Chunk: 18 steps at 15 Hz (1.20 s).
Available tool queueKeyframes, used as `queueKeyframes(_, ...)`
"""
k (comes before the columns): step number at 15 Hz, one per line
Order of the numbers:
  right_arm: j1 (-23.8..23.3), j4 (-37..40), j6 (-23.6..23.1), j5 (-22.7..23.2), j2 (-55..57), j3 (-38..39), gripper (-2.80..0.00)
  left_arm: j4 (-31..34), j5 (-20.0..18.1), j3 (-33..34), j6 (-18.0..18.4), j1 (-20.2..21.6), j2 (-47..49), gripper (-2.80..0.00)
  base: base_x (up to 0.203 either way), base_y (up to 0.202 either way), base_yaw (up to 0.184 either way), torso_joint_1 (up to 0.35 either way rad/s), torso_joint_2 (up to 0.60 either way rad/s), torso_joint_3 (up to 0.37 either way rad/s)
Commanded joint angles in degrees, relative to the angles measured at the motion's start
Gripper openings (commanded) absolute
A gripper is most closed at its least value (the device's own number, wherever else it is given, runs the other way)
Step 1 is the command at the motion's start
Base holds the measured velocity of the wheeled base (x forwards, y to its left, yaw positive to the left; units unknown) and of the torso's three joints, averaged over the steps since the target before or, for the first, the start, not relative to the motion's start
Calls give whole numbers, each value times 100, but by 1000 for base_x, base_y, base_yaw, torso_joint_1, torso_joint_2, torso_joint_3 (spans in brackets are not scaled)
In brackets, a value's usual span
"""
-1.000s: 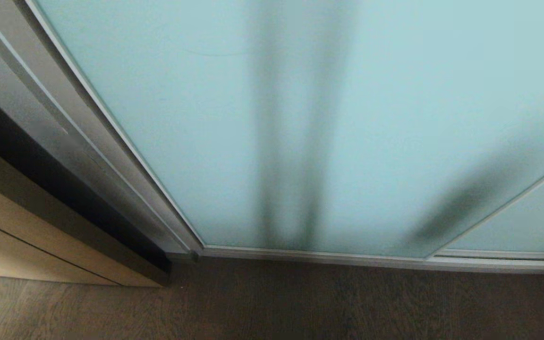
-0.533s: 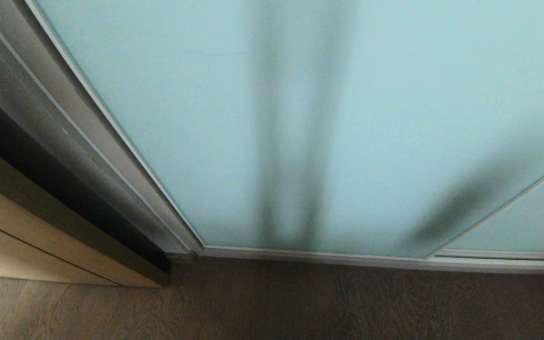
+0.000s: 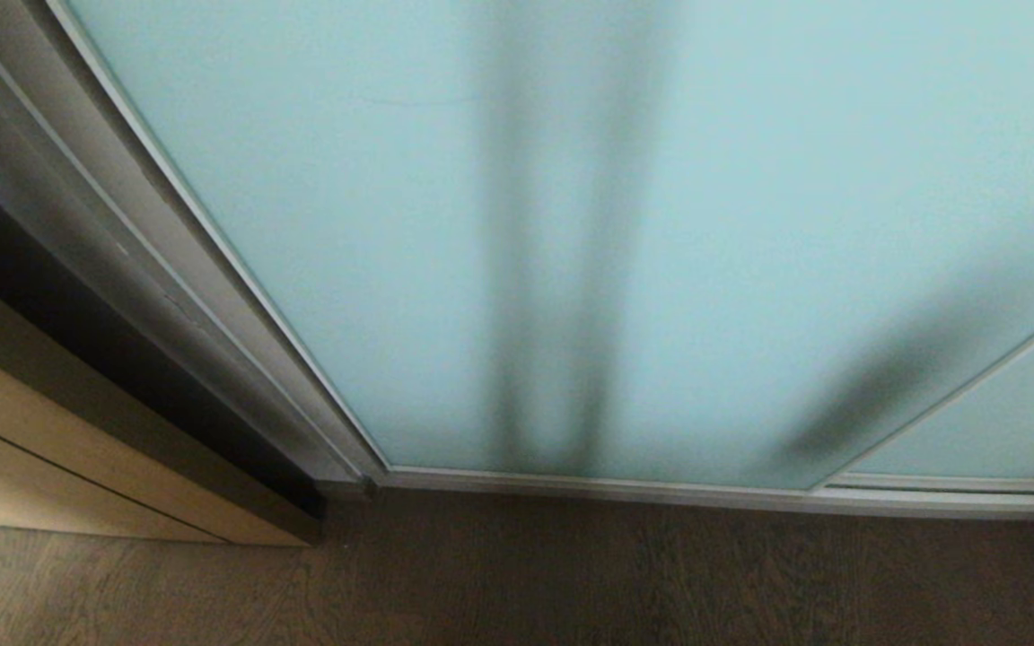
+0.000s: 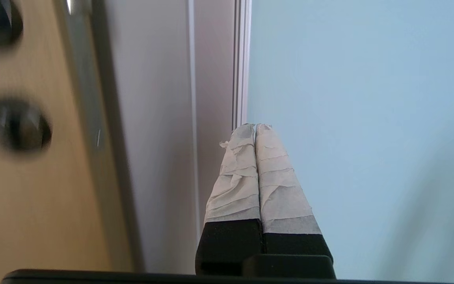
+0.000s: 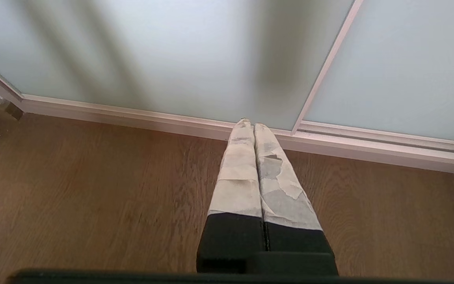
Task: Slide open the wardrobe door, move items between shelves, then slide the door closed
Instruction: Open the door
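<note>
The sliding wardrobe door (image 3: 661, 224) is a frosted pale blue-green glass panel in a thin silver frame; it fills most of the head view and stands closed. In the left wrist view my left gripper (image 4: 255, 126) is shut and empty, its taped tips raised before the door (image 4: 361, 118) close to the silver frame edge (image 4: 240, 63). My right gripper (image 5: 249, 123) is shut and empty, hanging low and pointing at the door's bottom rail (image 5: 132, 114). Neither arm appears in the head view. The items and the shelves are hidden behind the door.
A light wood panel (image 3: 23, 449) with a dark gap beside it stands left of the door frame; it shows two dark round metal fittings in the left wrist view. Dark wood floor (image 3: 571, 583) runs along the bottom rail. A second glass panel (image 3: 1002, 422) overlaps at right.
</note>
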Motion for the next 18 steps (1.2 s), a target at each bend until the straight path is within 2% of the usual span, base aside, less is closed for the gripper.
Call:
queueKeyframes(1,2,-4,-1,2,-1,0,-280,-319,18,-79,14,6,538,-280,0,0,0,0,0,0)
queueKeyframes(5,2,-4,-1,2,-1,0,-280,-292,270,-503,-49,7,1212,-280,0,0,0,0,0,0)
queueKeyframes(9,2,-4,-1,2,-1,0,-280,53,339,-975,-195,12,1704,-280,0,0,0,0,0,0)
queueKeyframes(18,2,-4,-1,2,-1,0,-280,18,507,-1665,-232,7,2459,-280,0,0,0,0,0,0)
